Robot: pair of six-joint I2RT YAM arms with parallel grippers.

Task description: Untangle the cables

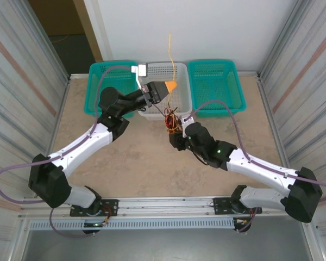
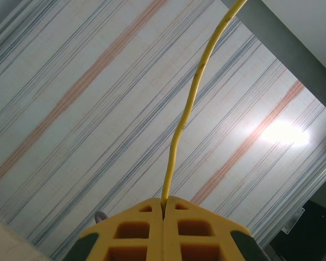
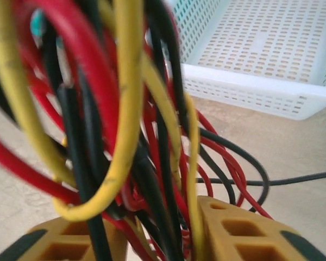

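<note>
We note the left end effector point(image 2: 164, 206) pinching a yellow cable point(image 2: 187, 109) above the basket point(image 1: 152, 113), right end effector point(image 3: 163, 231) closing on the tangle point(image 1: 173, 120) as anchor.

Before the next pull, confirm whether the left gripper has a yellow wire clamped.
Yes, a yellow wire rises from between the closed jaws of the left gripper.

Colours at the basket
Tangled thin red, black and yellow wires point(image 3: 125, 109); white perforated plastic basket point(image 3: 250, 92); mottled beige tabletop point(image 1: 152, 163); grey-and-orange striped wall point(image 2: 98, 81).
</note>
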